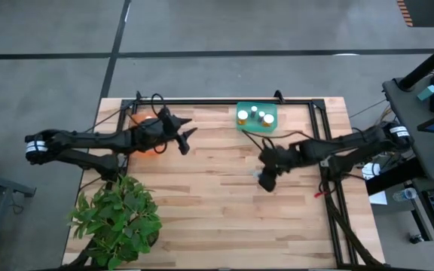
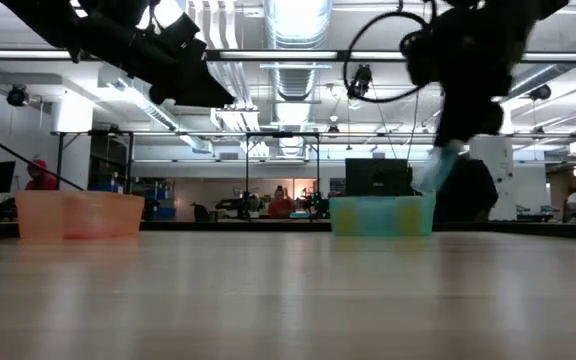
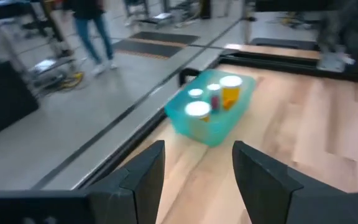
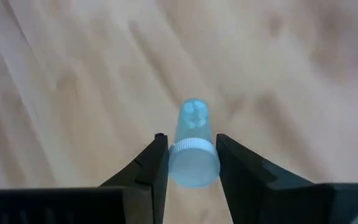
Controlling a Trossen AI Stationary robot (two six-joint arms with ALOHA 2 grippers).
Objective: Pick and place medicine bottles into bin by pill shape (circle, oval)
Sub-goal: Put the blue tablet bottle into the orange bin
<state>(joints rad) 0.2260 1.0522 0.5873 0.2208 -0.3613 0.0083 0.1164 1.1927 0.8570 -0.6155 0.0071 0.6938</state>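
Right gripper [image 4: 191, 158]: clamped on a clear medicine bottle [image 4: 192, 143] by its white cap, lifted off the table [image 1: 224, 218], a little way from the green bin [image 1: 257, 117].
Green bin: holds several white-capped bottles [image 3: 230, 88].
Left gripper [image 3: 194, 171]: fingers apart, empty, beside the orange bin [image 2: 78, 214].

Medicine bottles: one held up in the air, the others standing in the green bin.

A pale blue bottle [image 4: 192, 143] with a white cap and small pills showing through its body is pinched at the cap between the right tool's [image 4: 191, 163] fingers, lifted off the tabletop, on the near side of the green bin [image 1: 257, 116]. In that bin four white-capped bottles [image 1: 254, 114] stand upright, two of them orange-bodied [image 3: 230, 91].
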